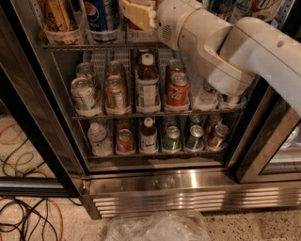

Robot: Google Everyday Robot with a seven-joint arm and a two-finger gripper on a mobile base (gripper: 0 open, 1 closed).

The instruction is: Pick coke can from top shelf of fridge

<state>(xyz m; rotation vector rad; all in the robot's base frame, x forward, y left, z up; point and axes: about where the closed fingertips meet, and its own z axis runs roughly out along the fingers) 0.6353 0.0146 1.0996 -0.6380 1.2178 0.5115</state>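
A red aluminium coke can [137,27] is seen only in part, at its clear plastic holder on the top shelf [94,46], the highest grey wire rack of the stainless-steel, glass-doored fridge [164,184]. The can is covered from the front by the cream-coloured gripper [135,13], which is carried into that rack from the right on a bulky white arm [225,52]. Whether the can is clasped or only approached cannot be told.

Just left of the gripper, a blue Pepsi can [101,14] is held in its own clear holder, and further left a yellow-brown can [59,16] is set in a clear cup.

Directly below the gripper, on the middle rack, a brown bottle with a white cap [148,84] is placed. Down and to the right, two red cans [177,89] are lined one behind the other. Down and to the left, a copper can [116,92] and a silver can [84,94] are stood.

Well below the gripper, the lowest rack is filled, left to right, with a clear water bottle [99,139], a small red can [125,140], a dark bottle [148,136], a green can [172,138], a blue can [194,136] and a bronze can [217,135].

Crumpled clear plastic [160,228] is laid on the floor beneath the fridge.
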